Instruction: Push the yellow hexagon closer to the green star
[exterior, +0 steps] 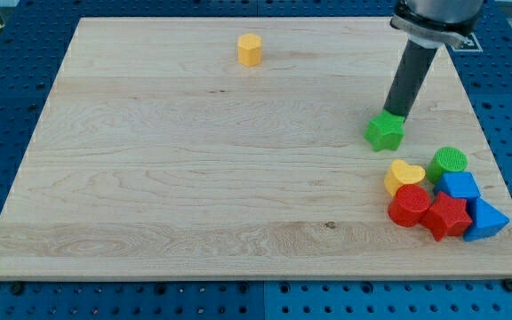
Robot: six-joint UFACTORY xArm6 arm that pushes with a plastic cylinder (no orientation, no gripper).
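Tip (392,114) against green star (385,132)

Hexagon (250,50) sits near desk (194,178) top edge, well apart from star (385,132) at view's right. My tip (392,114) touches star's top side. Cluster of six blocks (443,196) lies just below-right of star, near the bottom-right corner.

You see my tip (392,114) touching the green star's (385,132) top edge at the wooden board's (194,178) right, the yellow hexagon (250,50) well apart near the view's top, and other coloured blocks clustered bottom right.
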